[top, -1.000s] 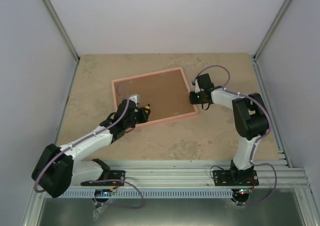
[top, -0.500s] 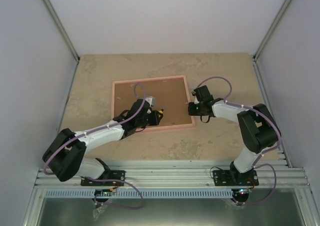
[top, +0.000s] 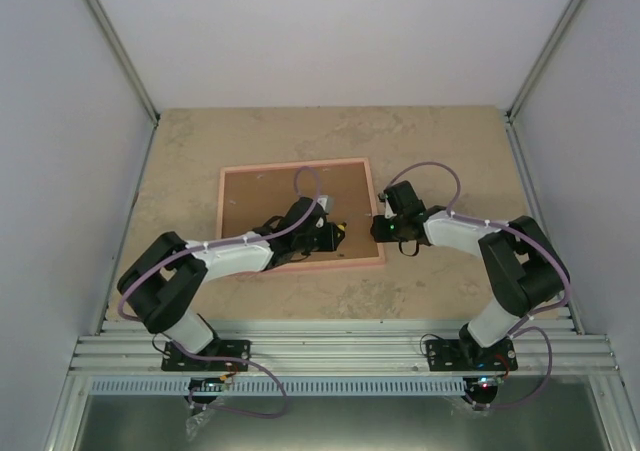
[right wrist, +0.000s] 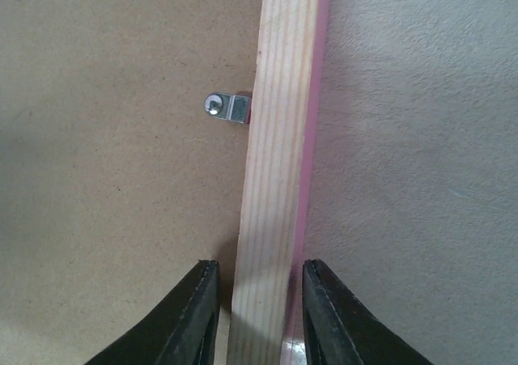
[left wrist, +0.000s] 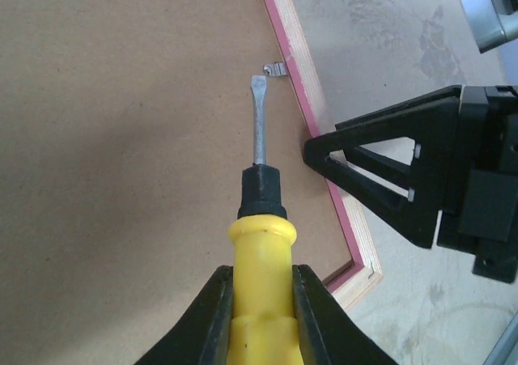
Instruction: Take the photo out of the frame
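The frame lies flat on the table, near the middle and a little toward 9 o'clock, with its brown back turned up. The photo does not show in any view; only the back and the pink rails can be seen.

On the 3 o'clock rail of the frame sits a small metal clip. It reaches from the rail onto the back, and a screw head shows at its inner end.

The left gripper is over the back toward 4 o'clock from the frame's centre. Its jaws are clenched around the yellow handle of a screwdriver. In the left wrist view the blade points toward 12 o'clock. The flat tip is still a little short of the clip, which is at about 1 o'clock from the tip.

The right gripper is at the 3 o'clock rail, nearer to the 5 o'clock corner than the clip is. In the right wrist view the right gripper has one jaw over the back and the other over the table, with the wooden rail between them. The jaws are very close to the rail, but I cannot tell if they press it. In the left wrist view the tips of this gripper meet the pink edge of the frame.
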Robot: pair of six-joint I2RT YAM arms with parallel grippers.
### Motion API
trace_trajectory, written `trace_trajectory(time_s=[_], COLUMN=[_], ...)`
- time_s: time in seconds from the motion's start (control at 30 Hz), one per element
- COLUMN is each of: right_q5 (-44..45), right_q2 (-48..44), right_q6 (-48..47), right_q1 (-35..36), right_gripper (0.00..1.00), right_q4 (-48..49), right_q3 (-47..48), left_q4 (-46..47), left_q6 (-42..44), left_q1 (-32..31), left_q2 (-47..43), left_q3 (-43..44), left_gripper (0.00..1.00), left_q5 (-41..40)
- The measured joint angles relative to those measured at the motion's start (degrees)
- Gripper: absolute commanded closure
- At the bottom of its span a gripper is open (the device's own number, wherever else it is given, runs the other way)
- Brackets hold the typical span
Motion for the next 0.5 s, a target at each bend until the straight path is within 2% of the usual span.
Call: trace_trajectory(time_s=[0.27, 0.5], right_q5=[0.6, 1.4], right_q2=[0.0, 0.0], right_q6=[-0.7, -0.8], right_q1=[0.0, 0.0], right_gripper=[0.67, 0.71], right_q4=[-0.2, -0.1], right_q3=[0.0, 0.0], left_q4=[0.4, 0.2], left_q6=[-0.4, 0.1], left_q1=[-0.5, -1.4], left_q2=[6.2, 11.6], left_q3=[4.2, 8.1], left_gripper=[1.0, 1.0], left_q5=[0.8, 1.8])
